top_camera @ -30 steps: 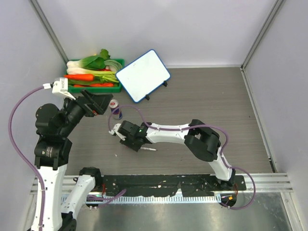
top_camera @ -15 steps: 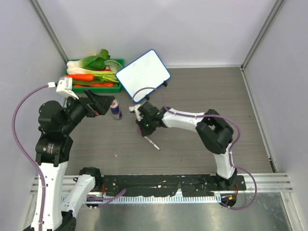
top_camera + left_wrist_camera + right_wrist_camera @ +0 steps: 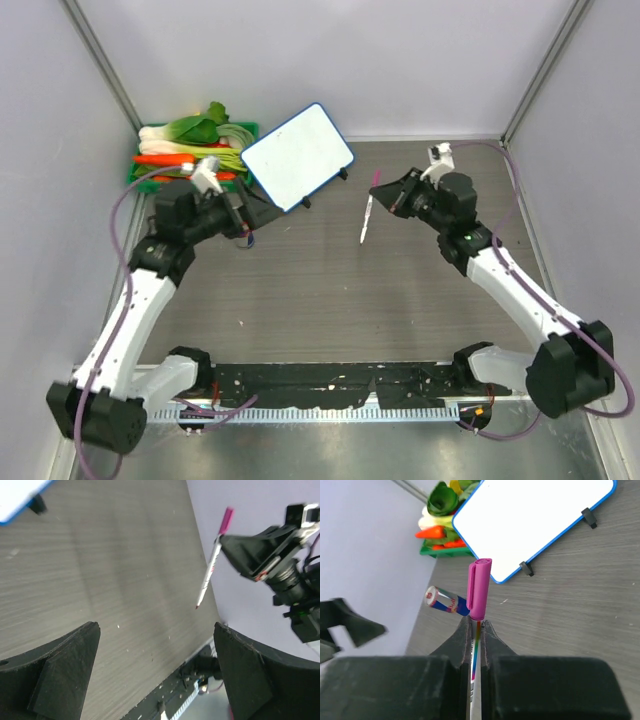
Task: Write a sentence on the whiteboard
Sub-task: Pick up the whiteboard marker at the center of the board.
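The whiteboard (image 3: 298, 157) stands at the far left-centre of the table (image 3: 400, 300), near the back wall, turned at an angle and propped on small black feet (image 3: 343, 175); its blue-rimmed face shows plain white in the top view and in the right wrist view (image 3: 535, 520); only one corner of it enters the left wrist view (image 3: 20, 495). Just to its left is a green tray (image 3: 134, 176) heaped with vegetables (image 3: 195, 130), a carrot (image 3: 160, 159) among them; in the top view the board's left edge overlaps the tray's right end. The right gripper (image 3: 392, 195) hangs to the right of the board and apart from it, its jaws pinched tight on a marker pen (image 3: 368, 215); the pen is white-barrelled, its pink cap (image 3: 480, 587) at the upper end and its tip pointing down toward the wood-grain surface; whether the tip touches the table cannot be told. The left gripper (image 3: 240, 215) sits by the board's near-left corner with its jaws spread wide and nothing between them, the two dark fingers (image 3: 65, 665) framing bare table in its own camera. A drink can (image 3: 445, 601) stands upright near that same corner, between the left gripper and the board; in the top view the left arm hides most of it.
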